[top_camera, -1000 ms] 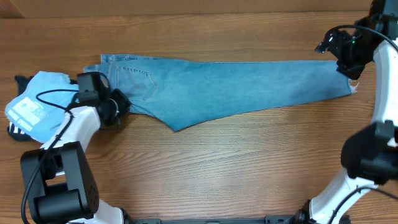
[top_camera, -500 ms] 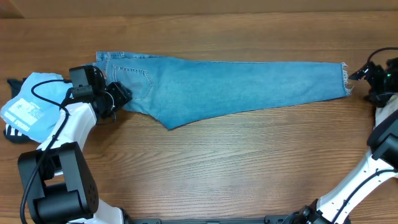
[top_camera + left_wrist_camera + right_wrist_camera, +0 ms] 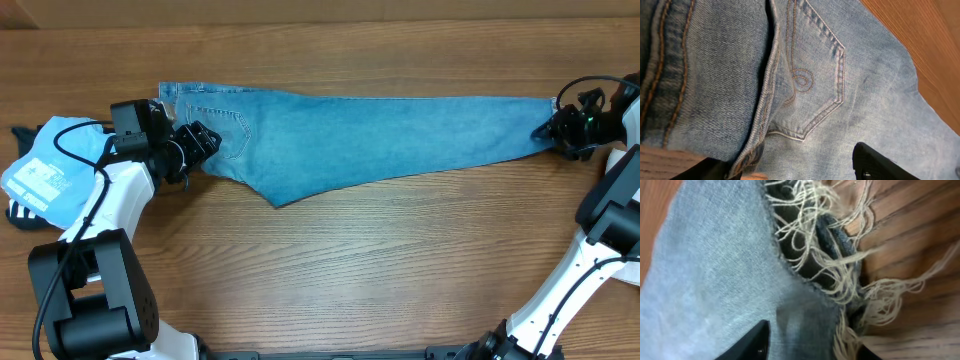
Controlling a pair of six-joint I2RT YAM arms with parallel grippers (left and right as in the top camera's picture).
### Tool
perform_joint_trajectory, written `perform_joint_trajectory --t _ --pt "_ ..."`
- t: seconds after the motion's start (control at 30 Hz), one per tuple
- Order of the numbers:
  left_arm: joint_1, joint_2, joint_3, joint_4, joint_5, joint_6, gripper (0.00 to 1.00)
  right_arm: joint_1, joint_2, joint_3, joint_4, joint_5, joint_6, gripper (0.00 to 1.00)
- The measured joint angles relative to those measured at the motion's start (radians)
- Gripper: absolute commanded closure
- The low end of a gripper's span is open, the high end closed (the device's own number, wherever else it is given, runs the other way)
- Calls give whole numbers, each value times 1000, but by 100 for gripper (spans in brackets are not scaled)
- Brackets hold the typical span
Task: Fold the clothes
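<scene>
The clothes here are mainly light-blue jeans [image 3: 380,135], folded lengthwise and lying flat across the table, waist at the left, frayed hem [image 3: 840,275] at the right. My left gripper [image 3: 198,140] hovers open at the waist, its fingers either side of the denim below the stitched back pocket [image 3: 810,85], gripping nothing. My right gripper [image 3: 553,130] is at the hem end. Its jaws stand part-way closed but still apart, astride the hem corner, with denim and loose threads between them [image 3: 810,340].
A sky-blue shirt with white print [image 3: 50,170] lies bunched at the left edge beside my left arm. Black cloth [image 3: 20,132] pokes out above it and a black-and-white bit [image 3: 20,210] below. Bare wood spreads in front of the jeans.
My left gripper has opened and let go of the waist. My right gripper came down from the far right to the hem, and its jaws have narrowed around it.
</scene>
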Motion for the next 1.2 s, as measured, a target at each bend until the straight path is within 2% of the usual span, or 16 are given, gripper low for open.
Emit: perform_joint_trajectory --t 0.07,0.17,0.23,0.33,0.5,0.6,0.7,0.73,0.77,0.9,0.97,1.0,1.03,1.1,1.17,1.2 --pt "0 0 0 0 4 0 28 0 0 4 -19 -23 22 30" --pt "0 0 2 0 11 4 28 -8 0 11 -92 -9 91 15" --pt "0 0 2 0 14 17 28 -38 -2 11 -79 -27 90 15" --pt "0 0 2 0 18 23 28 -131 -2 10 -39 -78 5 14" --pt "0 0 2 1 18 23 28 -125 2 9 43 -111 -26 14" --pt "0 0 2 0 19 23 28 -90 13 11 48 -148 -35 19" --pt "0 0 2 1 22 23 28 -85 22 11 47 -182 -38 28" --pt "0 0 2 1 23 23 28 -86 24 11 47 -191 -39 35" --pt "0 0 2 1 25 23 28 -86 27 11 46 -196 -40 51" --pt "0 0 2 3 29 23 28 -85 52 8 42 -230 -50 76" --pt "0 0 2 4 29 23 28 -84 62 8 35 -245 -59 74" --pt "0 0 2 4 29 23 28 -84 64 6 36 -248 -60 54" --pt "0 0 2 4 29 23 28 -84 65 6 36 -252 -61 39" --pt "0 0 2 4 29 23 28 -84 65 6 44 -320 -76 39" --pt "0 0 3 4 29 23 28 -83 70 3 80 -397 -97 60" --pt "0 0 3 4 29 23 28 -82 73 1 86 -418 -106 65"
